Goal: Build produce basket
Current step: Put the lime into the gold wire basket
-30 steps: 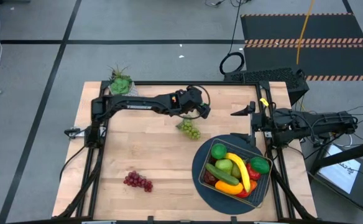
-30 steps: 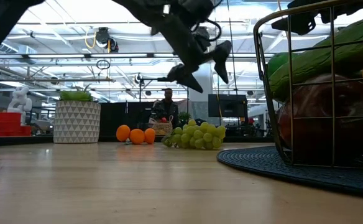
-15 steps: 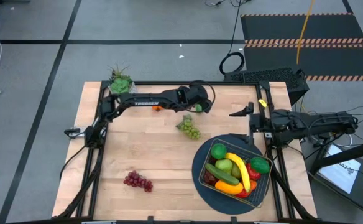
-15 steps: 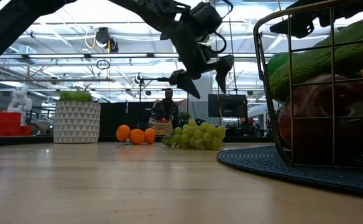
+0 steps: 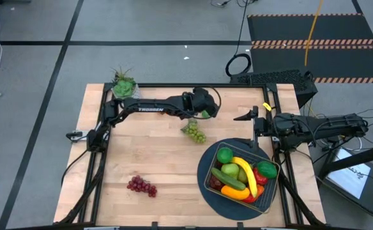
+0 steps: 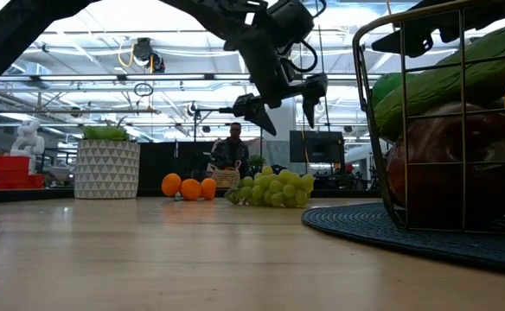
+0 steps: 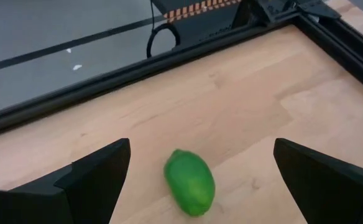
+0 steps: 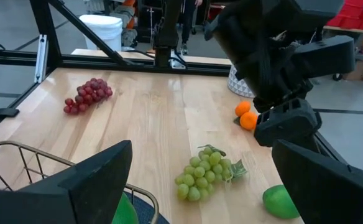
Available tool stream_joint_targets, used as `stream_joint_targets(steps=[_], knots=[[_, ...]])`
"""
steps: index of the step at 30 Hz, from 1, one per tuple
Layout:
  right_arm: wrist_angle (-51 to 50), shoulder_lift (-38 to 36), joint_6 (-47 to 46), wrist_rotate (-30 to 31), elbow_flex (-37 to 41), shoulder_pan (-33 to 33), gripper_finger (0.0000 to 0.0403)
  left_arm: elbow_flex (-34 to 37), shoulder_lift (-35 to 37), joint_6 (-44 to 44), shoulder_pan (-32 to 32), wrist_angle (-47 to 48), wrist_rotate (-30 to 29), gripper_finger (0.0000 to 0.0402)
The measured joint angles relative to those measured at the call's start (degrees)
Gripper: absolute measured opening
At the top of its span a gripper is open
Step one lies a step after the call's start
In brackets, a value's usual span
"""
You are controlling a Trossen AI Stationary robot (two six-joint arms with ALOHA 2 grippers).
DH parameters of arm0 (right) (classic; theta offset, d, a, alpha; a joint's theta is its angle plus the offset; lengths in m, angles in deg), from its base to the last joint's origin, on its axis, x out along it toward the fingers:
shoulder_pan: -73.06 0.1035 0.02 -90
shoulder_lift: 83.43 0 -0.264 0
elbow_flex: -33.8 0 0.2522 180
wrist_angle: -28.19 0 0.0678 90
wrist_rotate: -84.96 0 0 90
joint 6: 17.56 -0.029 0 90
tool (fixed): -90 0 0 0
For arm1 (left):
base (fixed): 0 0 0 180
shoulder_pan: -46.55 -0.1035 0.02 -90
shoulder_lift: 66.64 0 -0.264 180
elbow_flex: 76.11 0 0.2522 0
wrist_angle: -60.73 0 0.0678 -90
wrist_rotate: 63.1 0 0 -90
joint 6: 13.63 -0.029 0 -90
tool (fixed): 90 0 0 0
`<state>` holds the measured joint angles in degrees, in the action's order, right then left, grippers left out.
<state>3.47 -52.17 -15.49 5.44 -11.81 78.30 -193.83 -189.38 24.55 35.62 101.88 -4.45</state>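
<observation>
Basket [image 5: 271, 191] sits on the round dark mat [image 5: 202, 182] at the table's right front, already holding a banana, cucumber, limes and red fruit. Left gripper [image 5: 207, 110] hovers near the far edge with its fingers spread wide and nothing held, directly above a loose lime [image 7: 189, 182].

Risk: the lime is smooth and rounded; an off-centre closure would probably squeeze it out sideways and roll it toward the table frame [image 7: 169, 59] close behind. Descend centred before closing.

Green grapes [image 5: 195, 133] lie just beside the approach path; a sweeping finger could drag them. Oranges [image 8: 246, 116] rest near the arm. Purple grapes [image 5: 142, 186] lie well apart at the front. Right gripper [image 5: 253, 117] waits beside the basket, fingers wide, empty; a carry toward the basket passes close to it
</observation>
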Motion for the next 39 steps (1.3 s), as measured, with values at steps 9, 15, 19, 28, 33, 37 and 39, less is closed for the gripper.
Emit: stream_joint_targets(steps=[9,15,19,28,33,37,39], knots=[[-0.1,0.01,0.28,-0.02,0.02,0.0,0.038,-2.48,0.02,-1.93,0.19,2.45,2.13,0.0397],[-0.48,0.01,0.37,-0.02,0.02,0.0,0.038,-5.61,0.15,-3.19,-3.18,10.74,9.83,0.0397],[-0.48,0.05,0.36,-0.02,0.02,0.0,0.038,-7.32,-0.11,-3.34,-4.94,15.85,14.05,0.0397],[-0.48,0.08,0.39,-0.02,0.02,0.0,0.038,-14.31,0.05,-6.48,-6.95,22.57,17.53,0.0397],[-0.48,0.08,1.67,-0.02,0.02,0.0,0.038,-16.08,0.11,-8.49,-8.19,22.85,17.77,0.0397],[-0.48,0.08,1.68,-0.02,0.02,0.0,0.038,-14.41,0.09,-6.21,-9.05,22.53,18.65,0.0397],[-0.48,0.08,1.8,-0.02,0.02,0.0,0.038,-14.02,-0.04,-5.16,-8.32,22.44,17.86,0.0397]])
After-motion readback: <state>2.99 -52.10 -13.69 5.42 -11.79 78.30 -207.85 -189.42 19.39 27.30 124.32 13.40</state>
